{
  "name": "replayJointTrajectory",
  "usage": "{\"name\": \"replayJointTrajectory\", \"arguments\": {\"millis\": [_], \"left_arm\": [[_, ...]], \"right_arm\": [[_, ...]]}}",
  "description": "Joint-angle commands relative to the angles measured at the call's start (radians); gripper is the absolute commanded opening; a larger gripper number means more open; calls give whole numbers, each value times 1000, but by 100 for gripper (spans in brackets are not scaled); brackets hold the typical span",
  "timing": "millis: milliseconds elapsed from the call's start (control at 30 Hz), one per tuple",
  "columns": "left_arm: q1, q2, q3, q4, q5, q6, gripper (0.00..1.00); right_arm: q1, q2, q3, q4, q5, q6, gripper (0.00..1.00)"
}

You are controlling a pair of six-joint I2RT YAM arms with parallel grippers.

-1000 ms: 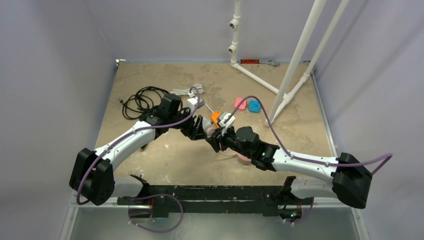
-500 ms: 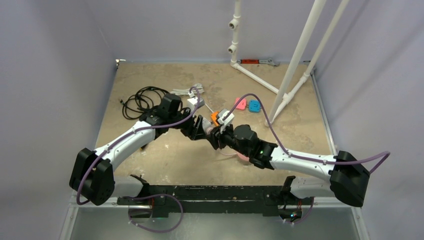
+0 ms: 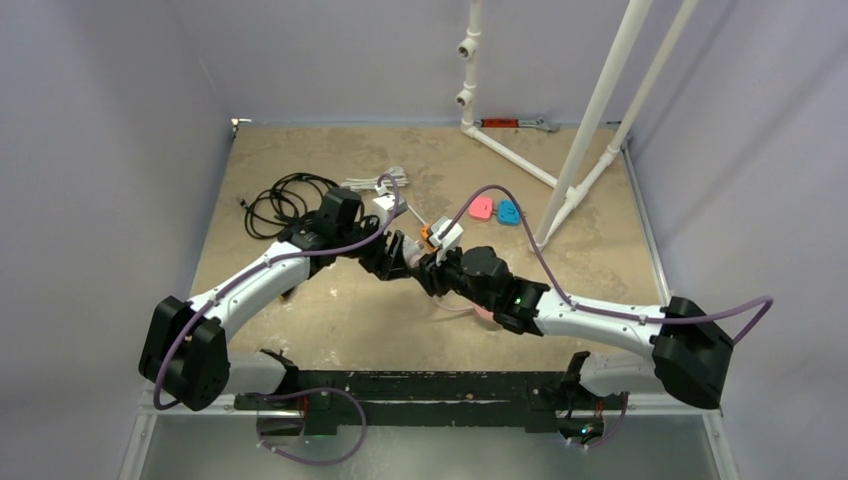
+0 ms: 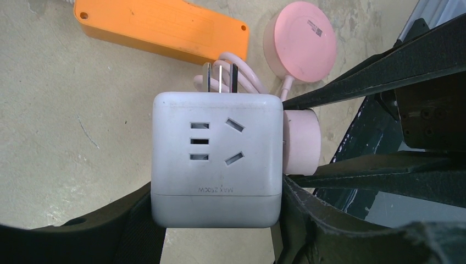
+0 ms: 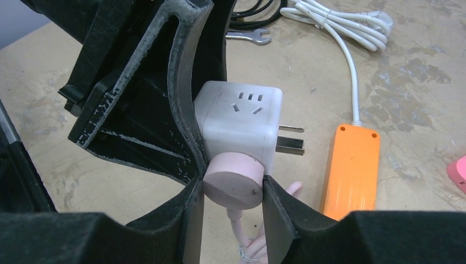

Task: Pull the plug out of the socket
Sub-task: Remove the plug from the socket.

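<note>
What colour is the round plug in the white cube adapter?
The round plug is pale pink, clearest in the right wrist view.

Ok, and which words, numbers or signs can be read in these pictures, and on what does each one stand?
"MAX 2500W": on the white cube adapter, low on its front face, upside down in the left wrist view.
Small label on the pink round disc: lines of print, too small to read.
Orange power strip: no text that can be read.
Pink plug: none.

The long flat orange power strip (image 5: pixel 351 170) is laid flat on the table (image 5: pixel 417 82); the round pink plug (image 5: pixel 233 186) is seated in a raised white cube adapter (image 5: pixel 242 118).
</note>
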Motion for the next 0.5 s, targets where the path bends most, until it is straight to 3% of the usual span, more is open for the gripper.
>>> {"name": "replayJointTrajectory", "arguments": {"millis": [0, 467], "left_arm": [[-17, -27, 24, 56, 48, 6, 0], [-11, 20, 35, 10, -234, -19, 0]], "right_arm": [[-8, 18, 57, -15, 87, -17, 3], [-5, -211, -116, 157, -32, -131, 0]]}}
